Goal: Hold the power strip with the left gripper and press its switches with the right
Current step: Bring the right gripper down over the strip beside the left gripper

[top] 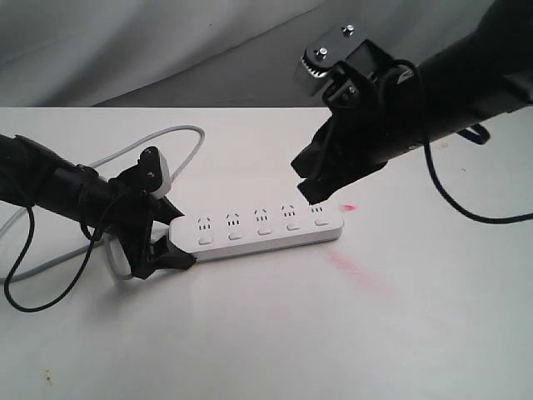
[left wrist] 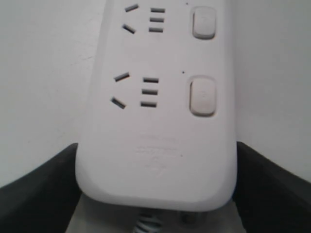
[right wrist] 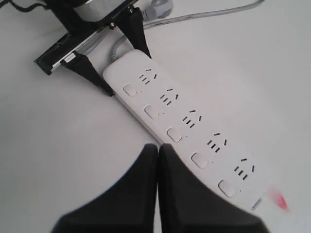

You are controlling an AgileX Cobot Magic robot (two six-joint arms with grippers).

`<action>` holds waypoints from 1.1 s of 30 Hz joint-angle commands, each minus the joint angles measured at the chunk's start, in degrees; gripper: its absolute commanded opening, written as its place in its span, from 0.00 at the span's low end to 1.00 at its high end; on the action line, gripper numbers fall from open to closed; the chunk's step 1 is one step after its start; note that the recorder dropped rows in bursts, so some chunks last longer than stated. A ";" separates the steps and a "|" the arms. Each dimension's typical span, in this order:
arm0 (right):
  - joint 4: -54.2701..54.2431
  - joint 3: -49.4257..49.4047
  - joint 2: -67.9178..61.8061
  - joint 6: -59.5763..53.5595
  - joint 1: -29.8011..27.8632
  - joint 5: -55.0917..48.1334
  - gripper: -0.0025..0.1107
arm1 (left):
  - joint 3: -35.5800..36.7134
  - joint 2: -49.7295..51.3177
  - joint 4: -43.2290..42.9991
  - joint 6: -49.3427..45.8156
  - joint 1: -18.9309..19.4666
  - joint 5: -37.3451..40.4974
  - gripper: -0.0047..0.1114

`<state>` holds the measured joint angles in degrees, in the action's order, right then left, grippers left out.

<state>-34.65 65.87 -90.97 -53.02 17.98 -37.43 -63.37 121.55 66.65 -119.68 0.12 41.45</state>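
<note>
The white power strip (top: 266,232) lies on the table with its five switches (top: 264,231) along the near side. My left gripper (top: 171,235) is shut on its cord end, a black finger (left wrist: 41,194) pressed against each side of the power strip (left wrist: 155,145). Two switches (left wrist: 202,95) show in the left wrist view. My right gripper (top: 315,193) hangs shut well above the strip's far end, empty. In the right wrist view its closed fingertips (right wrist: 158,148) point beside the row of switches (right wrist: 174,133) on the power strip (right wrist: 194,104). They do not touch it.
The grey cord (top: 171,133) loops away behind the left arm, its plug (right wrist: 160,7) at the view's edge. A thin black cable (top: 21,283) hangs from the left arm. A red spot (top: 348,207) and faint red smear (top: 354,271) mark the white table (top: 275,333).
</note>
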 commanded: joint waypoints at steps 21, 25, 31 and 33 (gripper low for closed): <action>-17.43 22.58 -27.76 -41.38 3.37 -8.79 0.02 | -0.30 0.07 0.06 -0.25 -0.40 0.59 0.49; -18.90 22.58 -29.70 -41.39 3.62 -7.27 0.02 | -0.30 0.07 0.06 -0.25 -0.40 0.59 0.49; -19.04 22.58 -30.61 -41.66 4.97 -1.16 0.04 | -0.30 0.07 0.06 -0.25 -0.40 0.59 0.49; -19.04 22.58 -30.61 -41.88 5.42 0.38 0.11 | -0.30 0.07 0.06 -0.25 -0.40 0.59 0.49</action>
<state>-53.10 88.11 -121.61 -94.21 22.84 -39.48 -63.37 121.55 66.65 -119.68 0.12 41.45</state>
